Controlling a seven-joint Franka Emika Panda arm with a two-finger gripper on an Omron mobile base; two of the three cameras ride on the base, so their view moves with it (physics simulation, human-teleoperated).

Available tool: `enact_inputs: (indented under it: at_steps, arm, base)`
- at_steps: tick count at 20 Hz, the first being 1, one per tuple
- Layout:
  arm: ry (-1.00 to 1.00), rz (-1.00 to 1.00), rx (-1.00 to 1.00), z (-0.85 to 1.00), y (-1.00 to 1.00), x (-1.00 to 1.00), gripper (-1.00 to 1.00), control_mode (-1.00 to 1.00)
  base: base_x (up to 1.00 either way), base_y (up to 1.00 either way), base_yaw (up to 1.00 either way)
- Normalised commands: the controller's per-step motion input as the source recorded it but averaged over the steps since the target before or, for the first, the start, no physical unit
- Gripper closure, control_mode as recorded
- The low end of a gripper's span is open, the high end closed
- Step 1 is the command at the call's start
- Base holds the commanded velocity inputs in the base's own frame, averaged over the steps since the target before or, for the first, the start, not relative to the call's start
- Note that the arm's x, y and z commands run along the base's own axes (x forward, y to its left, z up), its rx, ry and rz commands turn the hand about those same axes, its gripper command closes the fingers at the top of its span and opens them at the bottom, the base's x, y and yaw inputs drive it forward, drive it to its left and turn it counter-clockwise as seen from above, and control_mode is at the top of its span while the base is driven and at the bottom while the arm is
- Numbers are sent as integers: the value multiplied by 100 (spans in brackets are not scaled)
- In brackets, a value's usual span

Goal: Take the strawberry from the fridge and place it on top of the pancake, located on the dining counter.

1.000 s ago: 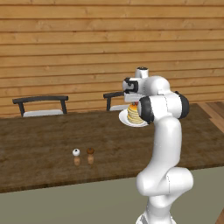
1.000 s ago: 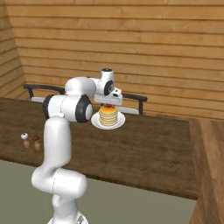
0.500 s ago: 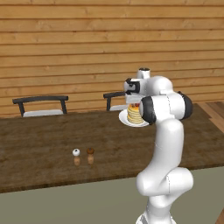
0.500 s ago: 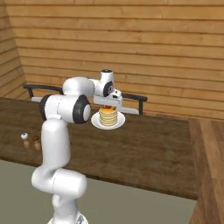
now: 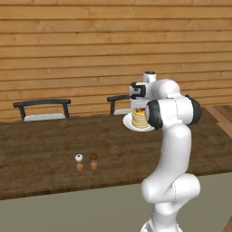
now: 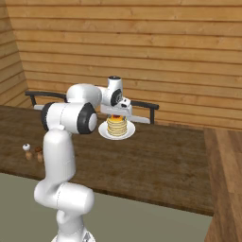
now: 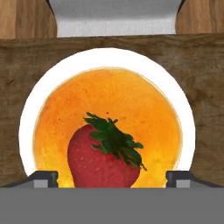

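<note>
The strawberry (image 7: 103, 157), red with a green leafy cap, lies on the golden-orange top of the pancake (image 7: 131, 100), toward the edge nearest the hand. The pancake stack (image 5: 139, 119) sits on a white plate (image 7: 30, 109) on the dark-brown dining counter (image 5: 45, 145). My gripper (image 7: 111, 179) hangs just above the stack, open, with its two fingertips (image 7: 41, 178) standing wide on either side of the strawberry and clear of it. From the right base view, the strawberry (image 6: 116, 116) shows as a red spot on the pancake (image 6: 116, 126), under the gripper (image 6: 116, 111).
Two small shakers (image 5: 86, 161) stand on the counter to the left of the arm, also seen as shakers (image 6: 32, 151). Black-framed chairs (image 5: 43, 108) line the counter's far side, one chair (image 6: 142, 111) right behind the plate. A wood plank wall rises beyond.
The gripper's jaws have spread apart above the pancake stack, and the strawberry now rests on it free of the fingers. The arm has barely moved.
</note>
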Motion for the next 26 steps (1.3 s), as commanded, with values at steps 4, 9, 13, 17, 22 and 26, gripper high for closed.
enact_inputs:
  at_steps: [4,9,13,17,22,26]
  arm:
    - [-18,0,1,60,0,-82,-100,-100]
    - [-24,0,0,73,0,-100,-100,-100]
    - [-29,0,0,71,0,-100,-100,-100]
    - [-24,0,0,88,2,-100,-100,-100]
    - [0,0,5,88,24,-100,-100,-100]
    - [-6,0,3,13,9,-100,-100,-100]
  base:
    - [0,0,0]
    - [0,0,0]
    - [0,0,0]
    - [0,0,0]
    - [0,0,0]
    - [0,0,0]
